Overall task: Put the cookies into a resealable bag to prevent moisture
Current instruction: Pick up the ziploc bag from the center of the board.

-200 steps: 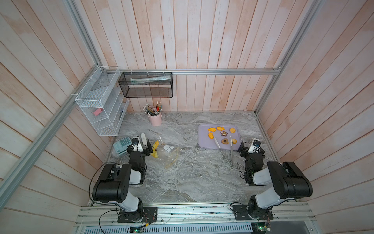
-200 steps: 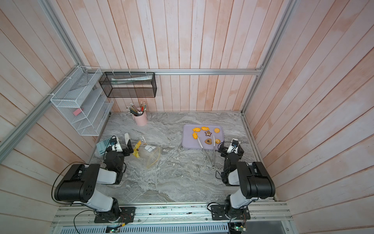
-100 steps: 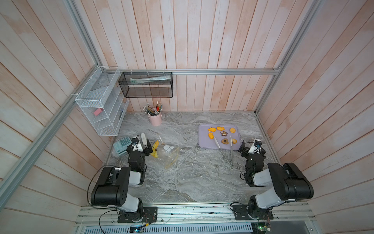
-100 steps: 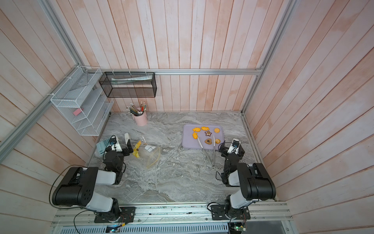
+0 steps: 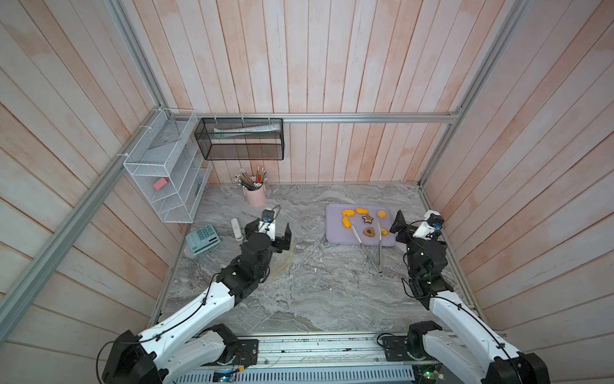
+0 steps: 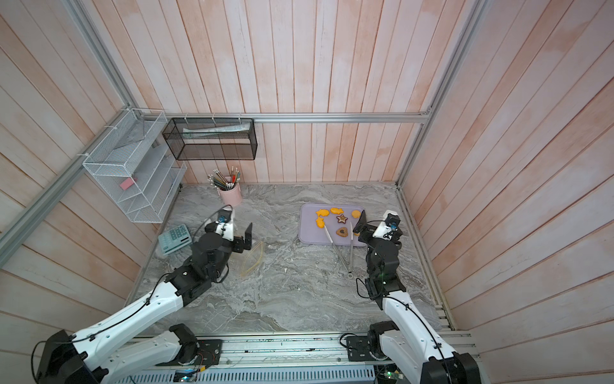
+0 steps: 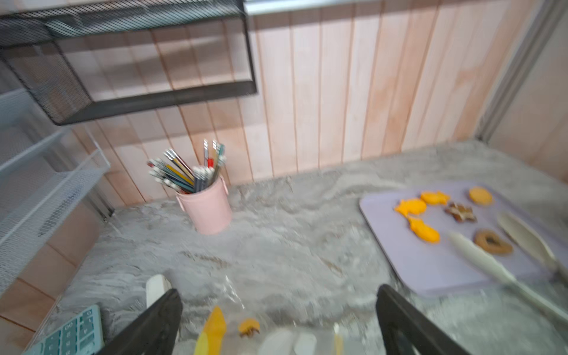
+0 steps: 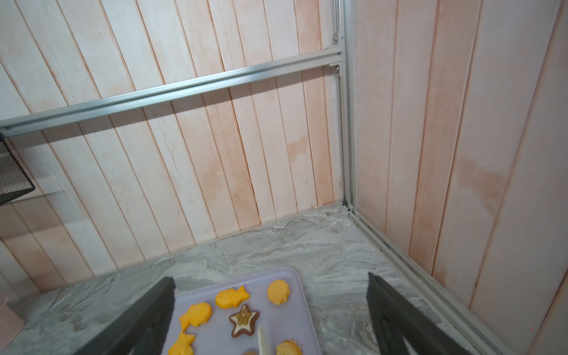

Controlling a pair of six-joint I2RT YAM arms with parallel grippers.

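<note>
Gaping wide and empty: left hand (image 7: 278, 295) above the resealable bag (image 7: 276, 338), right hand (image 8: 270, 279) near the cookies (image 8: 232, 298).

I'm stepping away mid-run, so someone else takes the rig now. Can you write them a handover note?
Left gripper: open, empty, over the resealable bag.
Right gripper: open, empty, by the lilac tray.
Cookies: seven on the tray; one small orange piece shows at the bag, inside or not unclear.
Tongs lie with tips on the tray.
Done: nothing clearly bagged.
Left: bag the cookies, seal.
</note>
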